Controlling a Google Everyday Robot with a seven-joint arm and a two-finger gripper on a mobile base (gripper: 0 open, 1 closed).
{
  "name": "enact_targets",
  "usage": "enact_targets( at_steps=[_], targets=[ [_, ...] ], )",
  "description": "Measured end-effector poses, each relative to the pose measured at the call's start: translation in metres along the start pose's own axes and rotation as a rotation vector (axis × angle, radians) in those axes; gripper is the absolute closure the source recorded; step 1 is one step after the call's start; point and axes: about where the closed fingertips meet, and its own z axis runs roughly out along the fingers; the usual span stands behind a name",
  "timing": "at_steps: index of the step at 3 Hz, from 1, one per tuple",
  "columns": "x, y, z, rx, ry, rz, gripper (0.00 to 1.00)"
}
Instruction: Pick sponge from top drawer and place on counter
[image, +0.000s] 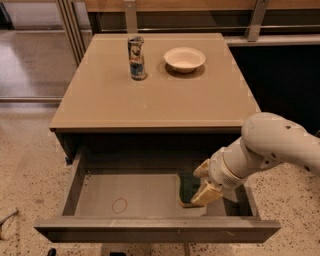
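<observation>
**Jaws parted at the sponge, down in the open drawer**

The jaws stand parted, the two pale pads (206, 194) visibly apart, low in the right-hand part of the top drawer (150, 231). They have nothing lifted. The sponge (188, 186) lies flat on the grey drawer floor, dark green face up, with a strip of its yellow layer showing at the near edge. Its right edge meets the pads, but whether they press on it cannot be told from this angle. The white arm (270, 145) reaches in from the right, over the drawer's side wall.

The step in hand looks like the grasp itself. To do it well, the jaws should straddle the sponge squarely, one pad on each opposite edge, and sit low enough to catch the yellow layer and not only the thin scouring face. A sponge gives under pressure, so a firm close near its middle should hold better than a pinch at a corner, which would likely let it twist out.

The lift should then go straight up before any move sideways, because the edge of the surface (150, 100) overhangs the back of the drawer and the side wall is close to the wrist.

The surface has plenty of bare space along its near half for the set-down. The can (136, 58) and the bowl (184, 58) stand well back, apart from each other.
</observation>
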Motion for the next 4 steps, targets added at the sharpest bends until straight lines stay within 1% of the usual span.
enact_targets(
  at_steps=[1, 3, 4],
  targets=[
    [0.0, 0.0, 0.01, -0.015, 0.001, -0.002, 0.46],
    [-0.002, -0.005, 0.033, -0.035, 0.007, -0.014, 0.16],
    [-0.002, -0.005, 0.036, -0.038, 0.009, -0.015, 0.11]
  ],
)
